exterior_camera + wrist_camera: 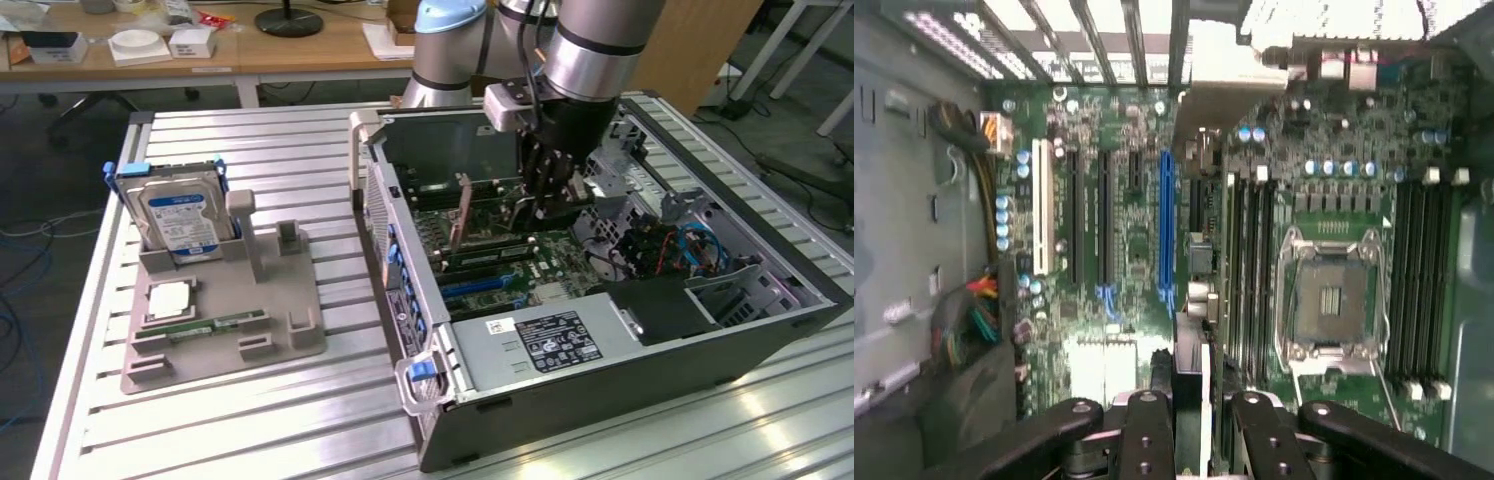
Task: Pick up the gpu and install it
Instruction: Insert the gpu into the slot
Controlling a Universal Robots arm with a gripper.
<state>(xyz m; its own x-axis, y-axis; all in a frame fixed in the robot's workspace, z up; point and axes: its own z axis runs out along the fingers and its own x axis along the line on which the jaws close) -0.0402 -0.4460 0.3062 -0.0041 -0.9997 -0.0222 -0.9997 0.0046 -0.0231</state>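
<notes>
Gripper [545, 208] deep in open case [601, 390], upper centre of frame. Jaws drawn narrow, apparently pinching top edge of gpu [463, 212]. Card upright over motherboard, just beside blue slot [1166, 230]. Pick-up judged done; seating not confirmed, cannot tell.

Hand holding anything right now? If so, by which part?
Looks like yes: the hand pinches the thin flat gpu card, seen edge-on, by its upper edge at one end, above the green motherboard.
</notes>
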